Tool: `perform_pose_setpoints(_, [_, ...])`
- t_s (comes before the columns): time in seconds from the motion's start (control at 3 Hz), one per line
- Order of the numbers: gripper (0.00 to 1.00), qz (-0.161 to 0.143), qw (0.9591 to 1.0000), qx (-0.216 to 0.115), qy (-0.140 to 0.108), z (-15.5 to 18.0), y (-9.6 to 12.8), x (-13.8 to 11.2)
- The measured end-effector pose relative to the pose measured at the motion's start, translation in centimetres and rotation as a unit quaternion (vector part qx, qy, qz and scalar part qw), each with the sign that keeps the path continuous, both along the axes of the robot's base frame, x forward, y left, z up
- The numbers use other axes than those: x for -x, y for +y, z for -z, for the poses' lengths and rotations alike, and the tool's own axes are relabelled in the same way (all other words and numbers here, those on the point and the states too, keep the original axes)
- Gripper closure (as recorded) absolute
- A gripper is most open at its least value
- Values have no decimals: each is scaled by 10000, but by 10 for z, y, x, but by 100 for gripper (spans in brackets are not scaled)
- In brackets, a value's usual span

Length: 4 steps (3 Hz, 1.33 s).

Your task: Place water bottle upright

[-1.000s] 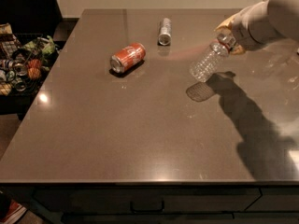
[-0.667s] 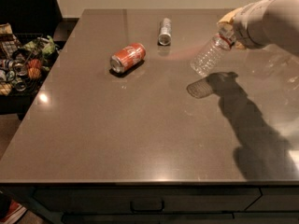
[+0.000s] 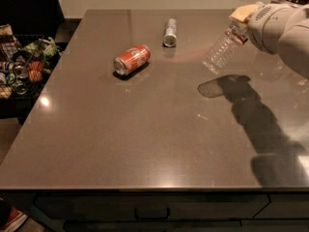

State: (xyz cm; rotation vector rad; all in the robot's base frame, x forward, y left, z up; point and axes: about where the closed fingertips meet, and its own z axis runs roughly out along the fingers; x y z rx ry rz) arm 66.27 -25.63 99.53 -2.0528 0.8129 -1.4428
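Note:
The water bottle [image 3: 221, 51] is a clear ribbed plastic bottle held tilted in the air above the right part of the table, its base down-left and its neck up-right. My gripper [image 3: 240, 27] is at the top right and is shut on the bottle near its neck; the cap is hidden behind it. The bottle's shadow falls on the table [image 3: 145, 144] just below it. The white arm fills the upper right corner.
An orange-red soda can [image 3: 132, 59] lies on its side left of centre. A slim silver can [image 3: 170, 32] lies near the far edge. A basket of packaged snacks [image 3: 21, 66] stands to the left of the table.
The gripper has lifted the water bottle a little higher and slightly to the right; its shadow has shifted with it. The cans have not moved.

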Motion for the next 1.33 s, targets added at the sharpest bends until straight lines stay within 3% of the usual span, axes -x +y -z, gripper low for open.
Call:
perform_pose_setpoints(0.33, [100, -367, 9981, 445, -210, -1, 8, 0])
perform_pose_setpoints(0.67, [100, -480, 9959, 723, -251, -2, 10, 1])
perform_pose_setpoints(1.0, [100, -498, 9958, 714, -270, -3, 11, 0])
perform_pose_setpoints(1.33, [100, -706, 9944, 615, -495, -7, 22, -4])
